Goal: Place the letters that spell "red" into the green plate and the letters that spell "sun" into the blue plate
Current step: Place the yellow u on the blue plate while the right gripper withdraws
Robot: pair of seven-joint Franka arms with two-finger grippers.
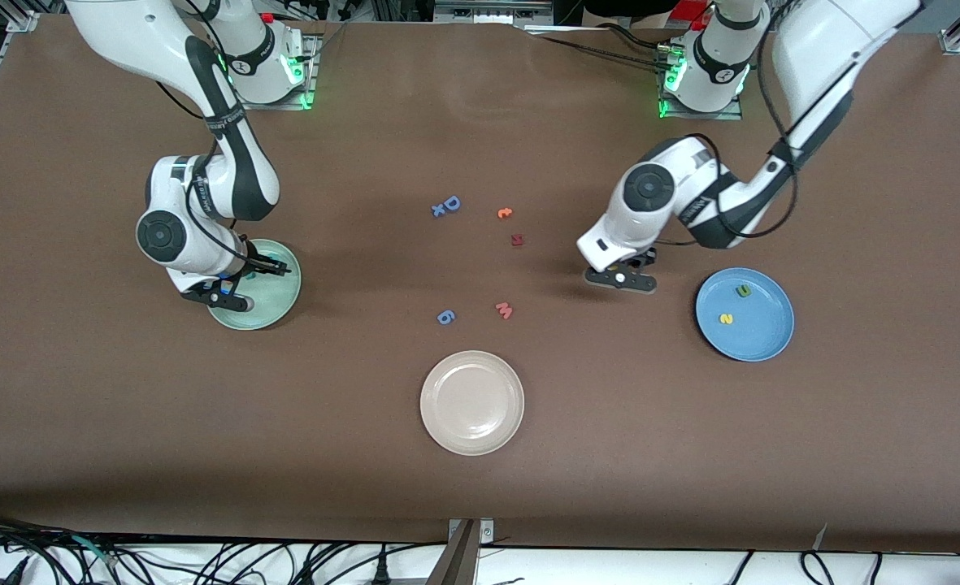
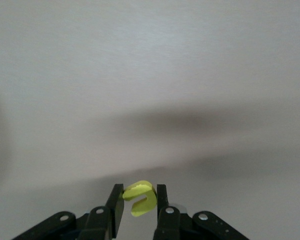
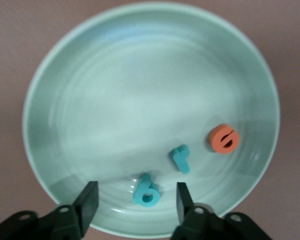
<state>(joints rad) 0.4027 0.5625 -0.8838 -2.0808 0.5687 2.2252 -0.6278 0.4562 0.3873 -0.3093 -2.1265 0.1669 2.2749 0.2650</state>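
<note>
Pinching a yellow arch-shaped n (image 2: 140, 198), left gripper (image 2: 140, 200); right gripper (image 3: 136, 199) fingers spread over green plate (image 3: 90, 100).

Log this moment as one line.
right gripper open over green plate, red letters in | left gripper holds n

**Brown mat tabletop, cables along the near edge**

A wide matte brown table surface (image 1: 480, 496) filled the front view, evenly lit from above with soft shadows. Silver aluminium frame corners (image 1: 957, 36) showed at the top edge. Tangled black cables (image 1: 203, 561) lay on a white strip at the near edge, and a grey metal bracket (image 1: 465, 548) sat at its middle.
</note>
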